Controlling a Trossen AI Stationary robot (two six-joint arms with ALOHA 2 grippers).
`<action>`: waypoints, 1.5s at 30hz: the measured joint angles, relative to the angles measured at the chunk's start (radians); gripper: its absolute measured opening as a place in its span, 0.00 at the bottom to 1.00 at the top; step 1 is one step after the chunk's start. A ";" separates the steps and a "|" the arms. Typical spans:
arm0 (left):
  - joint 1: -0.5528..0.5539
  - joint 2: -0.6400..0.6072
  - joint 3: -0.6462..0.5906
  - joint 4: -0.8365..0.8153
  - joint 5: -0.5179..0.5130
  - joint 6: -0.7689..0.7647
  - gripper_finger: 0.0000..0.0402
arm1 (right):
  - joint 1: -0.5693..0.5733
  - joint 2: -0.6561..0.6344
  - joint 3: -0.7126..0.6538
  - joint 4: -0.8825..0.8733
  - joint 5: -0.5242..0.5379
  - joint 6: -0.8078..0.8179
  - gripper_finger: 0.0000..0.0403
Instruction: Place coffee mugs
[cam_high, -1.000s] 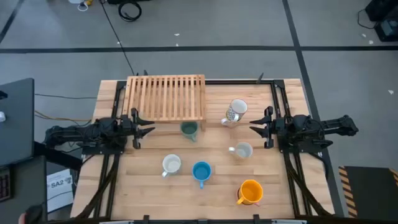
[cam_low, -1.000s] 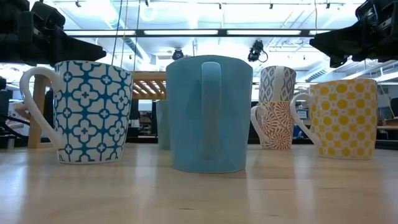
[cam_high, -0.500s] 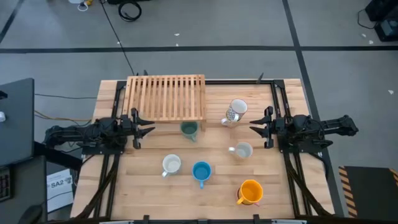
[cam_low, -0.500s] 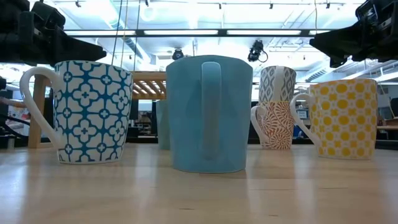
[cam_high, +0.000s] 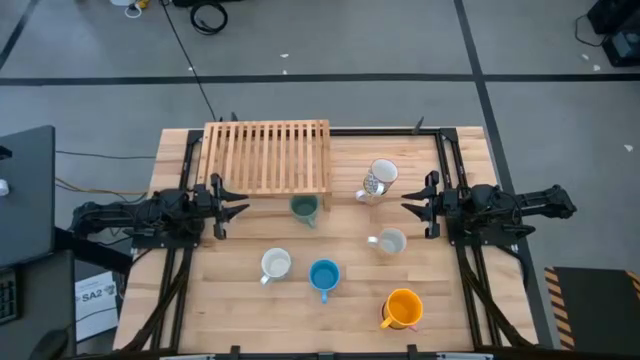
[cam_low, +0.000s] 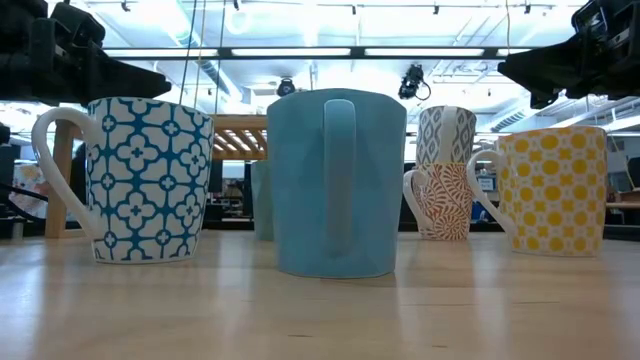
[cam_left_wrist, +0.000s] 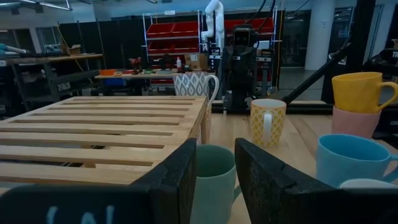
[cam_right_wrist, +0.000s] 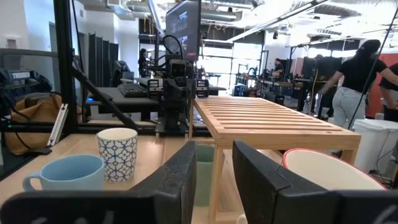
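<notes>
Change: none over the last second; mugs and both arms sit exactly as before, so placing has not begun.
Left gripper (cam_high: 232, 207): at 9 o'clock on the table, fingers parted, holding nothing, aimed at the green mug (cam_high: 304, 209).
Right gripper (cam_high: 415, 205): at 3 o'clock, fingers parted, empty.
Mugs: green one just at the wooden rack's (cam_high: 267, 156) near edge; blue mug (cam_high: 323, 276) and orange mug (cam_high: 402, 308) toward 6 o'clock.
</notes>
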 joint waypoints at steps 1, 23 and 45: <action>0.000 0.000 0.000 0.000 0.000 0.000 0.29 | 0.000 0.000 0.000 0.000 0.000 0.000 0.27; 0.000 0.000 0.000 0.088 -0.033 -0.163 0.31 | 0.000 0.000 0.000 0.000 0.000 0.000 0.27; -0.152 0.067 0.098 0.265 0.008 -0.208 0.51 | 0.000 0.000 0.000 0.000 0.000 0.000 0.27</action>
